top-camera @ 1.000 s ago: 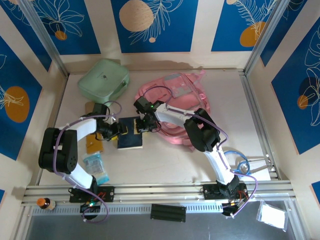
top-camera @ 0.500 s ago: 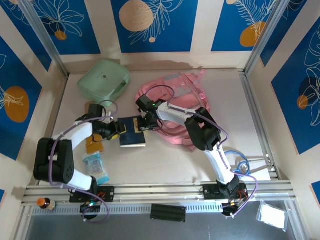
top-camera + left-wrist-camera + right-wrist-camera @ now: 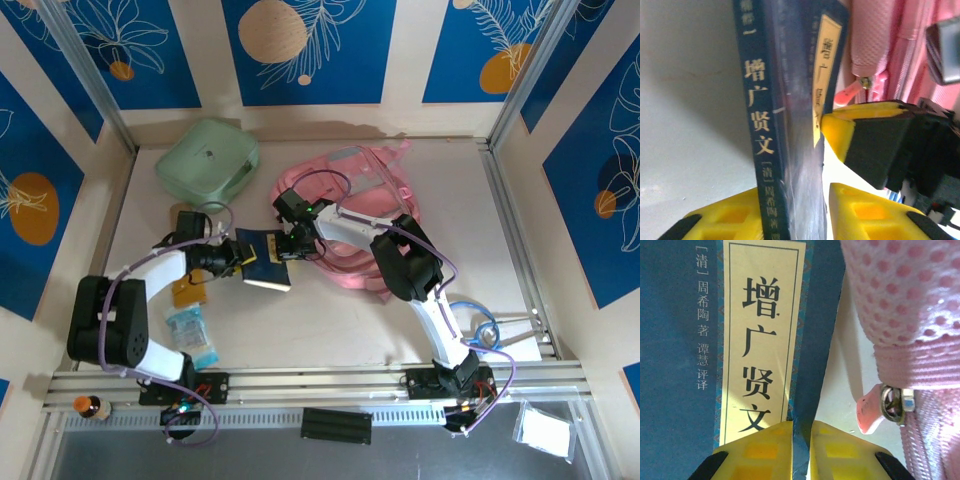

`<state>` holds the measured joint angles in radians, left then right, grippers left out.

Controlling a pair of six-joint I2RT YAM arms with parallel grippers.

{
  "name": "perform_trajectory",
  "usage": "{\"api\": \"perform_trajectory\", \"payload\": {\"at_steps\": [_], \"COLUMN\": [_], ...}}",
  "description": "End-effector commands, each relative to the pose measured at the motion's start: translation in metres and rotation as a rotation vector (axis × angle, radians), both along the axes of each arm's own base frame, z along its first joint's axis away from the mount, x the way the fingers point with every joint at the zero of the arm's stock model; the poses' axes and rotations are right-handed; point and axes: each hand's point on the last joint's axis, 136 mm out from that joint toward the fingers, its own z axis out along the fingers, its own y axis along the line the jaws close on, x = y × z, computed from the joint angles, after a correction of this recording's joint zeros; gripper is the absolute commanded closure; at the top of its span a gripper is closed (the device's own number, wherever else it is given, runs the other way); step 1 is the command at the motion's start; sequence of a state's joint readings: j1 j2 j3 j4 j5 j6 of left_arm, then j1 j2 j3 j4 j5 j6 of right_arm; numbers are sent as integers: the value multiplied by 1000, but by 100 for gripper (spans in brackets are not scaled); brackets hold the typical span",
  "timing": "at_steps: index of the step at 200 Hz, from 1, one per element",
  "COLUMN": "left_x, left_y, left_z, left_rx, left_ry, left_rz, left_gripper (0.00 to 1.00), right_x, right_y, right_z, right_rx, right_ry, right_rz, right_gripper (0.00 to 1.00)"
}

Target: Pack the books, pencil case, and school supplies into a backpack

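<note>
Book: navy book (image 3: 262, 268), thin, probably light, glossy covers that may slip; held over the table's (image 3: 330, 320) middle, just beside the pink backpack (image 3: 365, 200).
Hold: opposite edges, spine side stiffest.
Left gripper (image 3: 790, 210): pads against both covers.
Right gripper (image 3: 801, 445): pinching the cover edge.
Room: smooth pale top, bare towards the near edge.

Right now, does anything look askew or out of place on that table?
Yes: the navy book is tilted up beside the pink backpack rather than lying flat, pinched by the right gripper, with the left gripper straddling its spine.
</note>
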<state>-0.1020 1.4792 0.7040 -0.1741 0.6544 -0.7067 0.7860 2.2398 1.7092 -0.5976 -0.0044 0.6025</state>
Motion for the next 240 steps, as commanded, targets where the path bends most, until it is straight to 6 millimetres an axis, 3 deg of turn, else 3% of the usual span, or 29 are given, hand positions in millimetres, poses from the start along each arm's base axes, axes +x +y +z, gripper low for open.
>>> {"api": "perform_trajectory", "payload": {"at_steps": [1,25,45,65,93,122,152,182,205,240], "left_x": [10,10,9,10,15,20,25,38,55,82], "left_y": [-7,-4,1,8,16,25,26,18,10,-18], "left_z": [9,7,5,4,16,53,103,147,169,191], "left_rx": [-53,-29,8,48,85,136,119,13,-85,-218], "left_ry": [-30,-22,-14,-16,-47,-145,-279,-404,-468,-540], "left_rz": [4,8,17,34,60,81,123,194,288,377], "left_gripper": [70,74,77,84,98,100,100,100,100,100], "right_x": [-23,-22,-19,-11,3,9,14,19,23,27], "right_y": [-14,-14,-8,-1,2,-12,-45,-79,-101,-122], "right_z": [-39,-34,-17,14,74,129,163,178,182,186], "right_rx": [-93,-81,-28,43,139,250,354,470,575,786], "right_ry": [79,63,24,-50,-184,-310,-364,-342,-274,-150], "right_rz": [13,11,16,22,18,-21,-119,-225,-312,-432], "right_gripper": [86,86,86,82,75,57,40,29,25,21]}}
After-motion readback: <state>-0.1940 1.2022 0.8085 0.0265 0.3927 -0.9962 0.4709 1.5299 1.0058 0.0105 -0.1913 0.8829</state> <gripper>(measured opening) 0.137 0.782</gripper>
